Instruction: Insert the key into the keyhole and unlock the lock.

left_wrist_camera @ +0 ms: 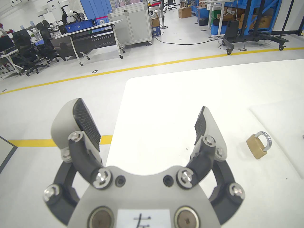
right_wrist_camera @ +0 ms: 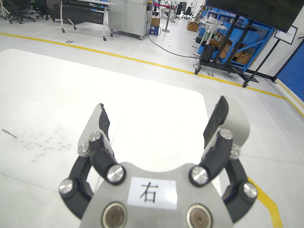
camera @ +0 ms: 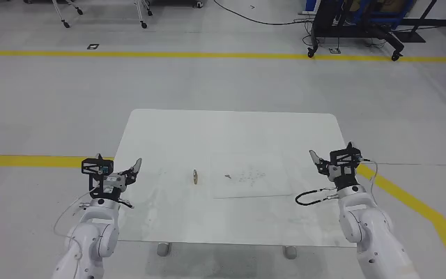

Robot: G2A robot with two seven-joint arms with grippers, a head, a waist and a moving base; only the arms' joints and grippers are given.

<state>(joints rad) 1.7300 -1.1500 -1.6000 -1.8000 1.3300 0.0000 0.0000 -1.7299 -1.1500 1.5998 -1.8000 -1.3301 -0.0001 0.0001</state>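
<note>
A small brass padlock (camera: 195,176) with a silver shackle stands upright near the middle of the white table (camera: 230,139). In the left wrist view the padlock (left_wrist_camera: 257,145) is off to one side of my fingers, well apart from them. A thin metal key (right_wrist_camera: 9,133) lies on the table beside a patch of grey scuff marks, a short way right of the padlock; it shows as a small sliver (camera: 227,176) from above. My left gripper (camera: 118,162) (left_wrist_camera: 141,110) hovers open at the table's left edge, holding nothing. My right gripper (camera: 332,152) (right_wrist_camera: 161,105) hovers open at the right edge, also holding nothing.
Grey scuff marks (camera: 247,178) dot the tabletop right of the key. A black cable (camera: 310,199) loops off the right arm over the table's front right corner. Yellow floor lines (camera: 209,54) run around the table, with chairs and racks far behind.
</note>
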